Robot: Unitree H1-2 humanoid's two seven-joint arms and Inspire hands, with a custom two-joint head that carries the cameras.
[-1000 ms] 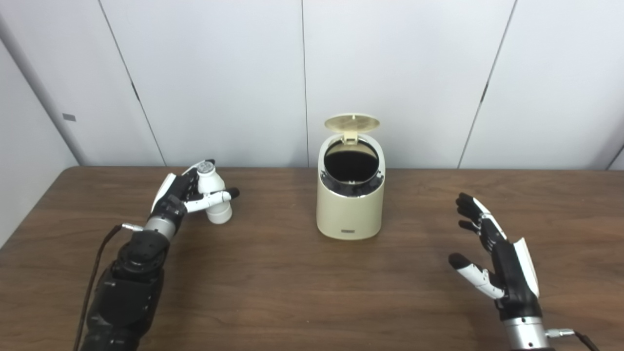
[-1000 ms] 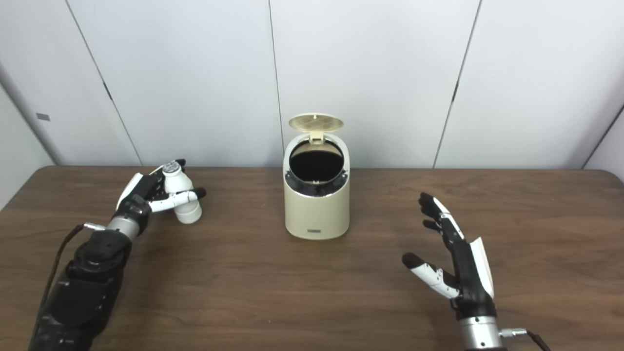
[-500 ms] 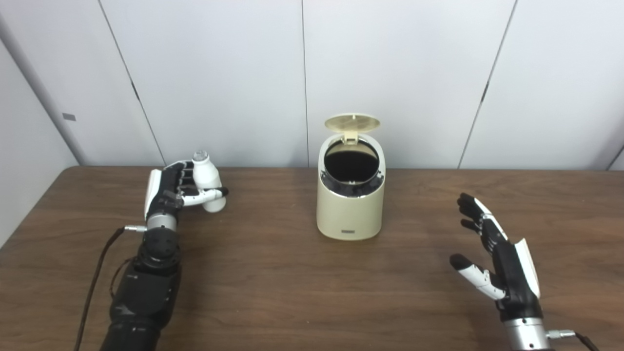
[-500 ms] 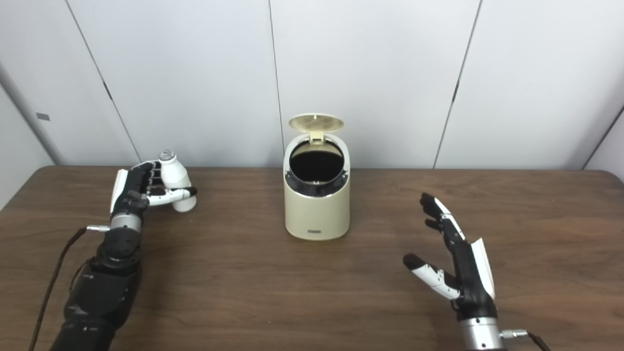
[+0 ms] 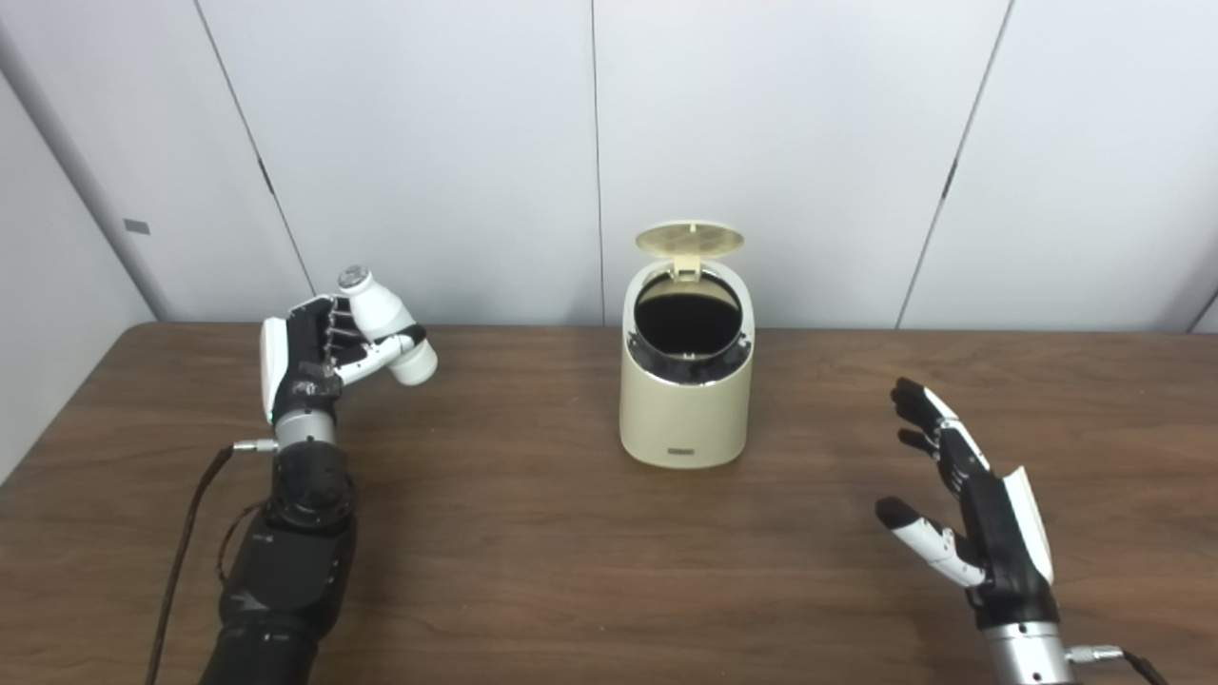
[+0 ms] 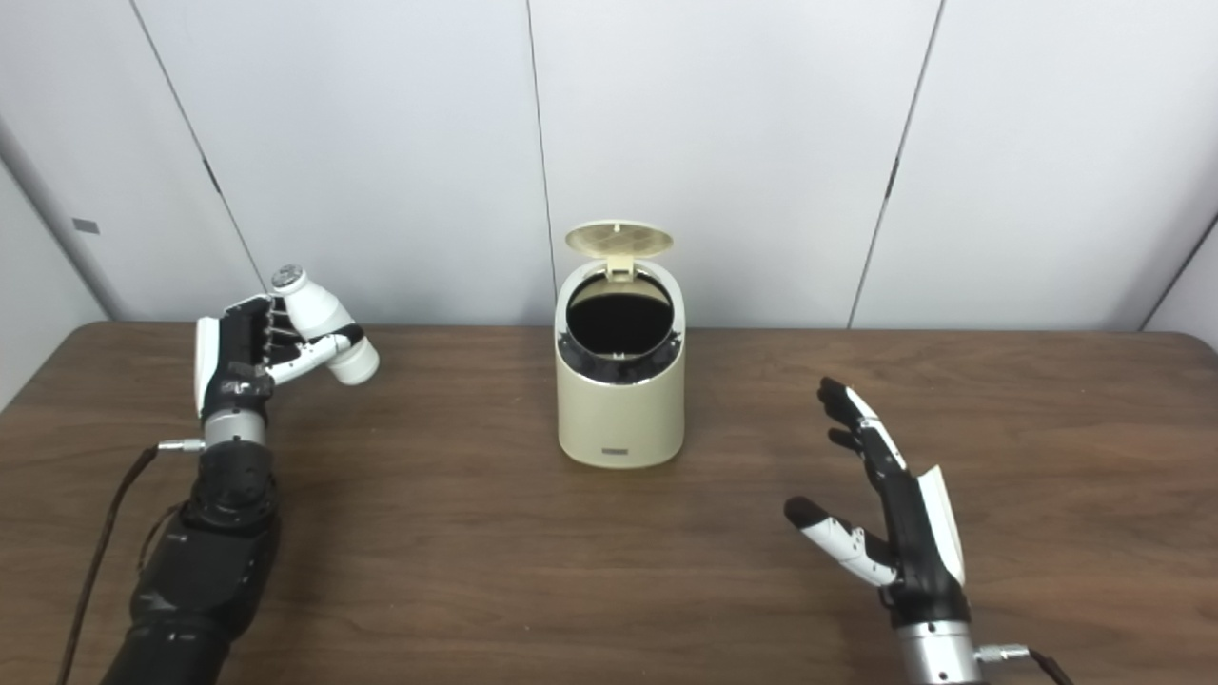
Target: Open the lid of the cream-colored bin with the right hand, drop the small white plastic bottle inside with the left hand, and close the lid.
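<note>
The cream-colored bin point(image 5: 683, 404) stands mid-table with its round lid point(image 5: 689, 240) flipped up at the back, showing a dark opening point(image 5: 687, 318). My left hand point(image 5: 309, 362) is raised above the table's left side, shut on the small white plastic bottle point(image 5: 385, 323), which tilts with its cap up and to the left. The bottle is well left of the bin and clear of the tabletop. My right hand point(image 5: 961, 504) hovers open over the right front of the table, fingers spread, holding nothing.
The brown wooden table point(image 5: 533, 561) runs to a white panelled wall point(image 5: 428, 143) close behind the bin. A thin cable point(image 5: 186, 533) trails beside my left forearm.
My left hand has lifted the bottle off the table and drawn it up and left, tilting it further. The right hand and the bin have stayed put.
</note>
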